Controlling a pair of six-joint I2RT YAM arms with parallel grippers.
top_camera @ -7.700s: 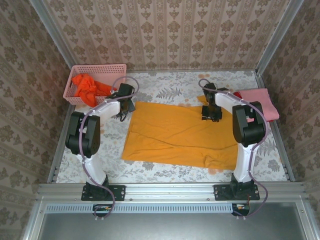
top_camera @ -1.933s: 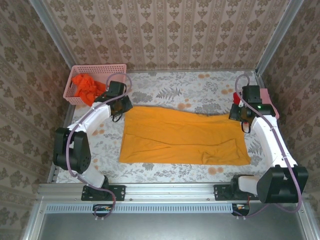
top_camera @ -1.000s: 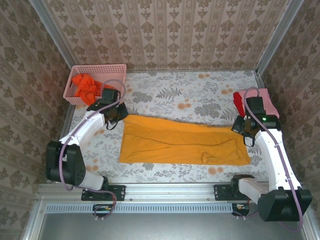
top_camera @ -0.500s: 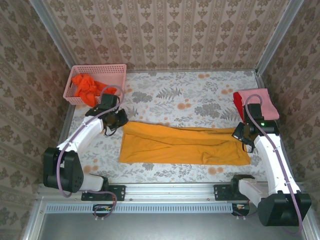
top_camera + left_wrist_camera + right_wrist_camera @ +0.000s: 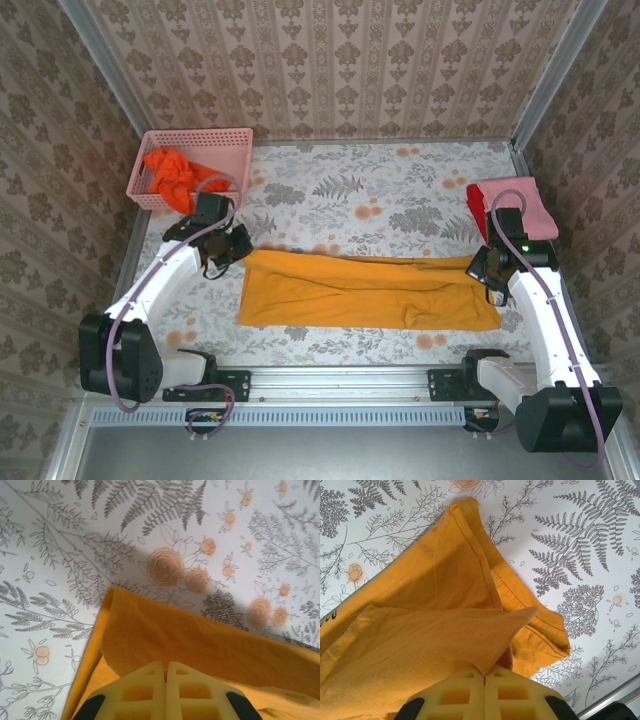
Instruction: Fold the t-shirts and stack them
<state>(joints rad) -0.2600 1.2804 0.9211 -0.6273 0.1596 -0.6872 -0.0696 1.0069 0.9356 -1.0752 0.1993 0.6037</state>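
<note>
Golden-yellow cloth tee [image 5: 360, 292] lies across tabletop [image 5: 400, 180], far edge pinched in both claws, left claw [image 5: 165, 666] & right claw [image 5: 484, 672] clamped tight on it; first fold approx half done. Pink & red folded tees [image 5: 515, 203] sit far right. Orange-red tee [image 5: 170, 172] in pink plastic lattice basket [image 5: 200, 138] not yet folded.

A pink lattice basket [image 5: 200, 134] stood at the far left corner of a floral tablecloth [image 5: 380, 195]. Patterned wallpaper [image 5: 330, 60] lined the three walls, and a metal rail [image 5: 340, 381] ran along the near edge.
</note>
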